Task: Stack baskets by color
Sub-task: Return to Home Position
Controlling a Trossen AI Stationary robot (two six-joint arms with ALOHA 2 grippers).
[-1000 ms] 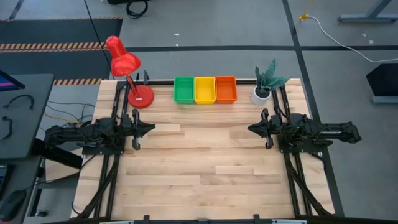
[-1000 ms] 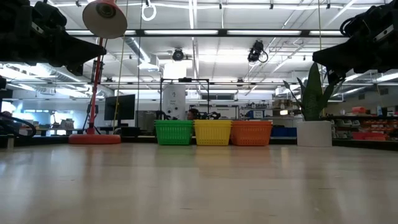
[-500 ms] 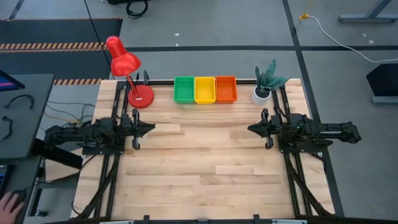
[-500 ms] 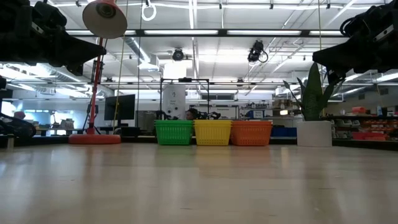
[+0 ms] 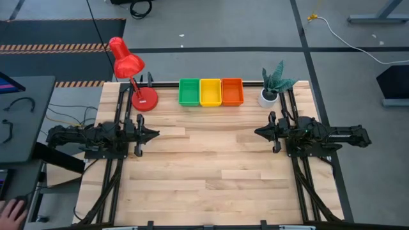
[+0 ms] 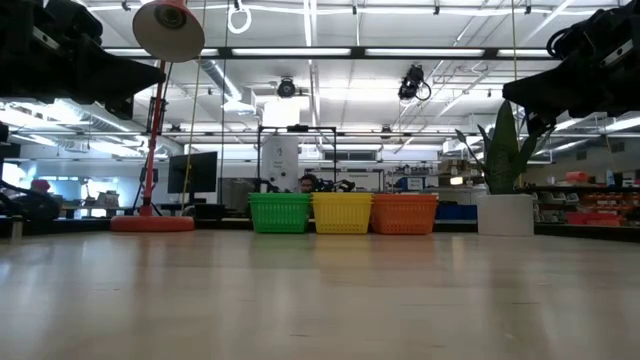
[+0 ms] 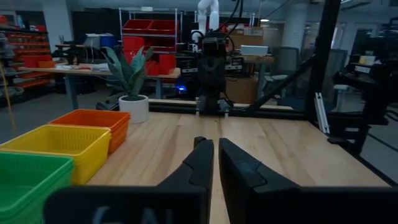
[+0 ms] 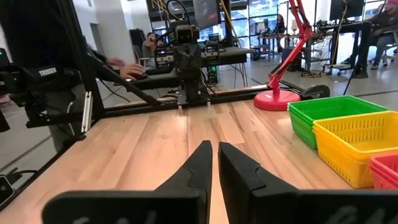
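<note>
The left gripper has shifted slightly toward the near edge of the table; the right gripper has not moved. Both have their fingers pressed together, empty, and face each other. The green basket, yellow basket and orange basket sit in a touching row along the far edge, about midway between the two grippers.

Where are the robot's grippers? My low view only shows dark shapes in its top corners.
Observer: From above, the left gripper hangs over the table's left side and the right gripper over its right side, tips facing each other.
Operator: Holding any baskets?
Observer: No. The wrist views show left fingers and right fingers shut on nothing.
Operator: Anyone nearby?
Observer: A person's hand shows off the table, beyond its left side.
</note>
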